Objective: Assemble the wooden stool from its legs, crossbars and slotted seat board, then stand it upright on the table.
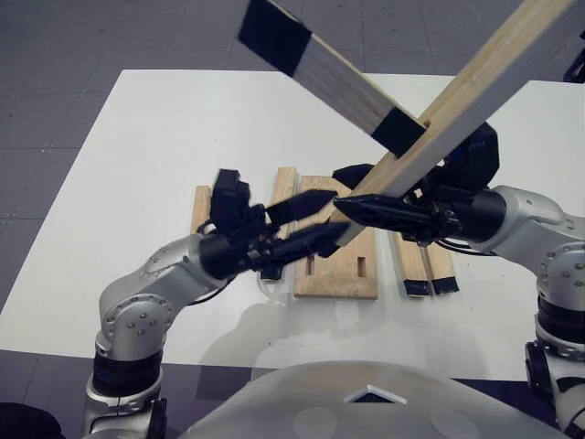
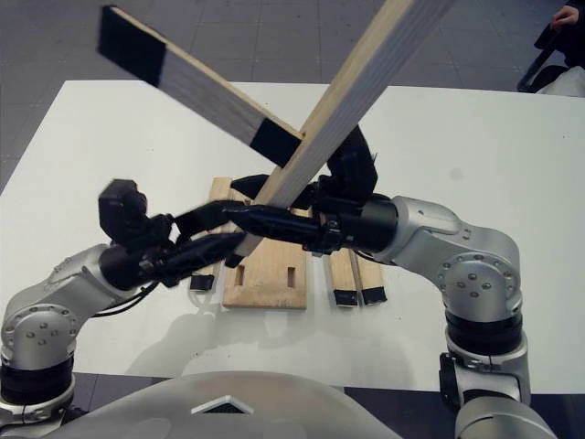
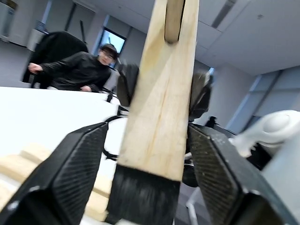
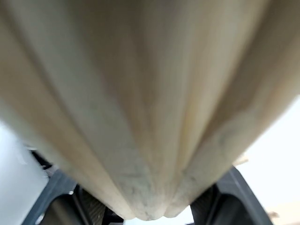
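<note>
1. The left gripper point(image 3: 149, 129) is reaching in from the near left. Its flat black fingers point(image 3: 75, 173), woven like carbon fibre, are standing wide on either side of the leg's black-capped lower end. A gap is showing on each side.
2. The seat board point(image 1: 343, 270) is lying flat on the smooth white table point(image 1: 137, 165), below the two grippers. It is showing as a pale, grainy rectangular plank with small rectangular slots cut toward its near edge.
3. Just right of the board, two narrow bars point(image 1: 428, 267) are lying side by side, their near ends tipped in black. On the left, another pale bar point(image 1: 285, 183) is lying right beside the board's edge. A shorter piece point(image 1: 201, 206) is lying farther left, partly hidden behind the left gripper.
4. The right gripper point(image 1: 335, 187) is coming in from the right and clamping the leg low down, one tapered black finger on each face of the wood.
5. The leg point(image 1: 475, 82) is hanging in the air above the board as a long, flat batten of light, straight-grained wood. It is tilting up toward the far right, and a round-ended slot is showing in its face.
6. The crossbar point(image 1: 338, 78), a flat slat banded in matte black at its end and near the joint, is passing through the leg well above the grippers. It is jutting out toward the far left.
</note>
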